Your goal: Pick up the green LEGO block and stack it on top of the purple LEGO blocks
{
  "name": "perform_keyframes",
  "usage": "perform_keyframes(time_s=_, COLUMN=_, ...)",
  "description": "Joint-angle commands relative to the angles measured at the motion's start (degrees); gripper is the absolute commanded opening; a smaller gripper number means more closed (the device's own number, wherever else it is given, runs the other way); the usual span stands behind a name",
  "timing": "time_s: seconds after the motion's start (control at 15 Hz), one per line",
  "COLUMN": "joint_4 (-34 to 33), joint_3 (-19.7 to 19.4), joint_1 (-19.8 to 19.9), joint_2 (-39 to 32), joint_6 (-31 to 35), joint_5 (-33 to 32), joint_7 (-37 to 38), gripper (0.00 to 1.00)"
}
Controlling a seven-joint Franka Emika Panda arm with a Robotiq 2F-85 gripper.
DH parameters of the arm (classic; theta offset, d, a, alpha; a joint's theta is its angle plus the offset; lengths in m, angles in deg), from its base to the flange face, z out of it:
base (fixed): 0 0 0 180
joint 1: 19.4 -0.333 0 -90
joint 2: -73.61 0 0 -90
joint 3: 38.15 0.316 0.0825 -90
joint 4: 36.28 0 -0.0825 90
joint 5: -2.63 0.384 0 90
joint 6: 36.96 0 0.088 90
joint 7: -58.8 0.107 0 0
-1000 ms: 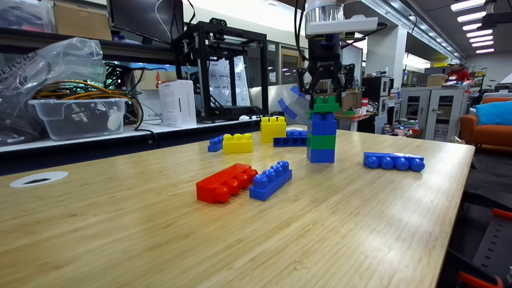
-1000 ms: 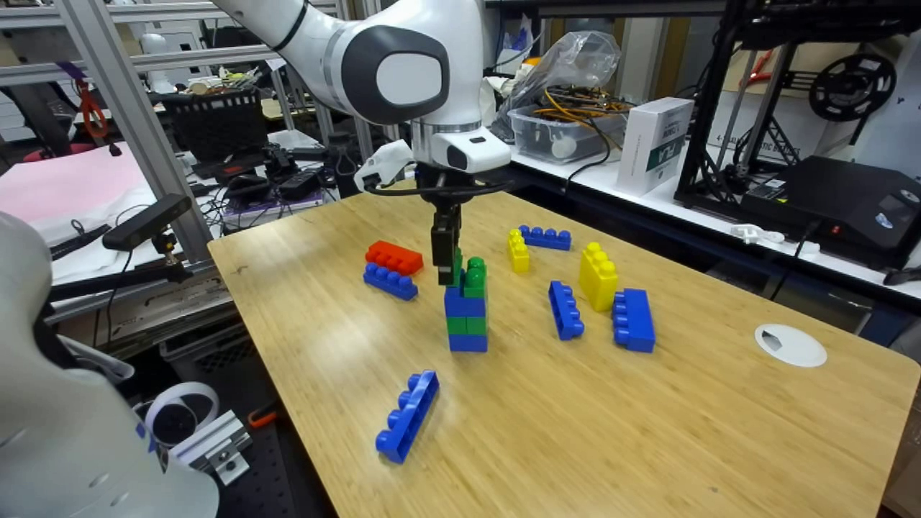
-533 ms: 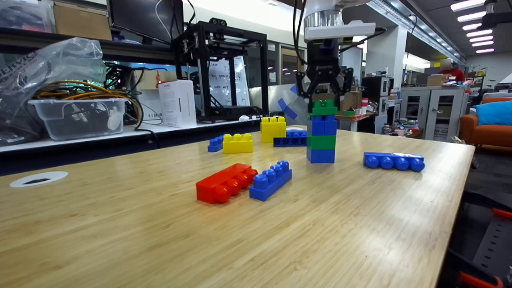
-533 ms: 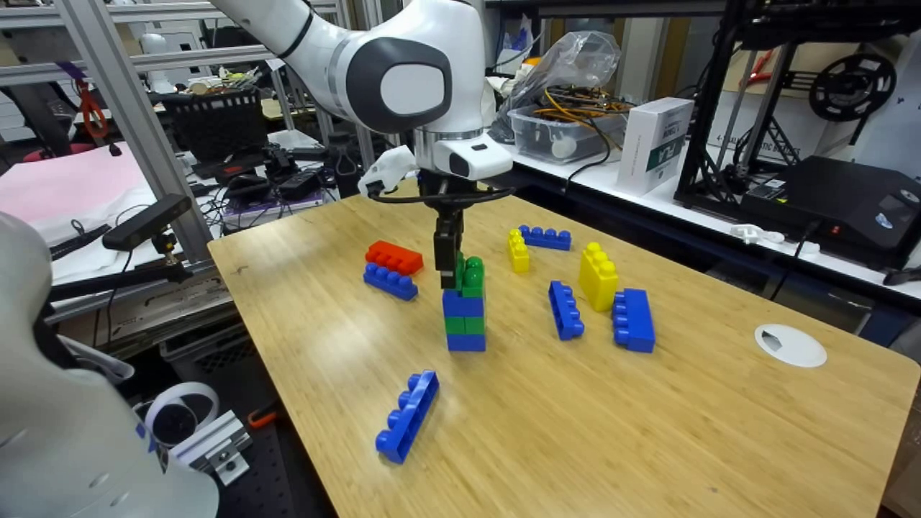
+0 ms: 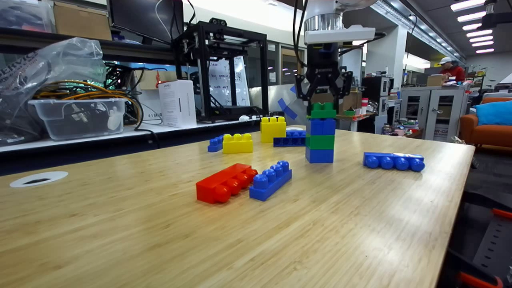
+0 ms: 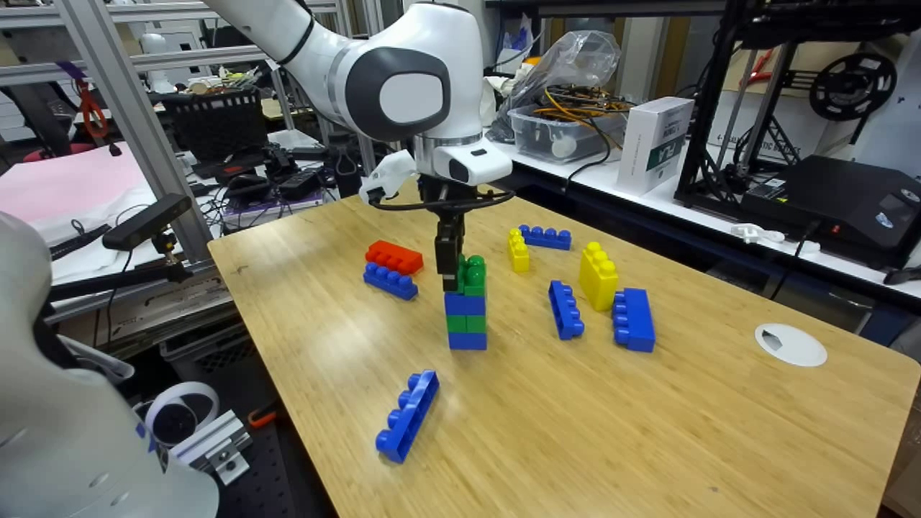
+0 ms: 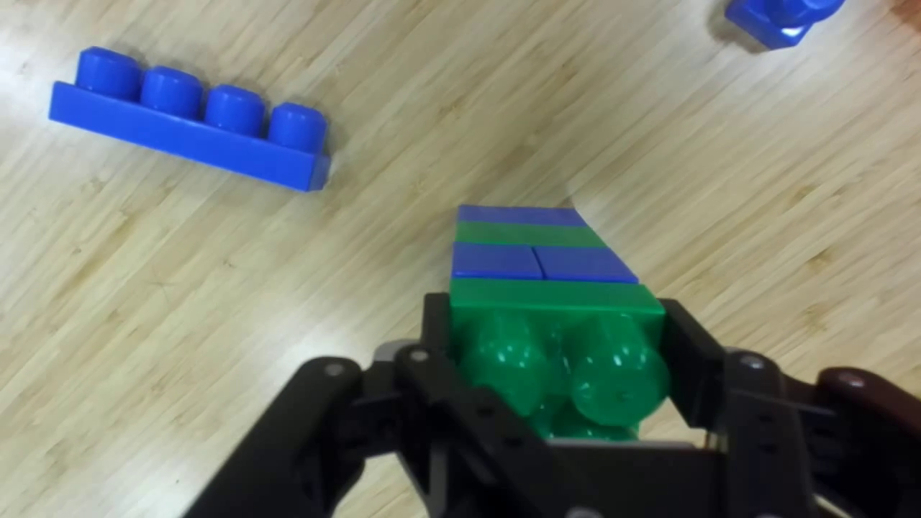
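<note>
1. Green LEGO block (image 5: 322,111), studs up, sits at the top of the tower (image 6: 466,324), directly above the purple LEGO blocks (image 5: 321,127); whether it is pressed all the way home cannot be told.

2. The gripper (image 7: 556,329) clasps that block, its black fingers (image 7: 691,360) against two opposite sides in the wrist view, with the white robot arm (image 6: 414,90) overhead.

3. Upright on a wooden table (image 6: 683,432), the tower shows two purple LEGO blocks side by side under the top piece, then a green layer (image 5: 320,142), then a blue-violet base brick (image 5: 319,156).

4. In an exterior view, a red brick (image 5: 218,184) lies on its side just beside a blue brick (image 5: 272,184) with its studs upward.

5. A tall yellow brick (image 6: 599,279) and a lower yellow brick (image 6: 518,253) stand near three more blue bricks (image 6: 634,320) in both exterior views.

6. Well apart from these, a lone blue brick (image 6: 408,417) rests on its side.

7. In the background, a clear plastic bin (image 5: 72,130) and a white box (image 5: 178,104) share a shelf; across the room is a person (image 5: 453,72) in red and a white cap.
</note>
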Motion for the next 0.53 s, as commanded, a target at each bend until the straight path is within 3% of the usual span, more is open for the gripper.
perform_keyframes(time_s=0.0, joint_4=0.7, joint_3=-0.3, joint_1=-0.4, joint_2=-1.4, joint_6=3.6, joint_5=-1.2, joint_7=1.4, gripper=0.44)
perform_keyframes(time_s=0.47, joint_4=1.8, joint_3=-0.2, joint_1=-0.5, joint_2=-2.1, joint_6=7.7, joint_5=-3.6, joint_7=2.4, gripper=0.44)
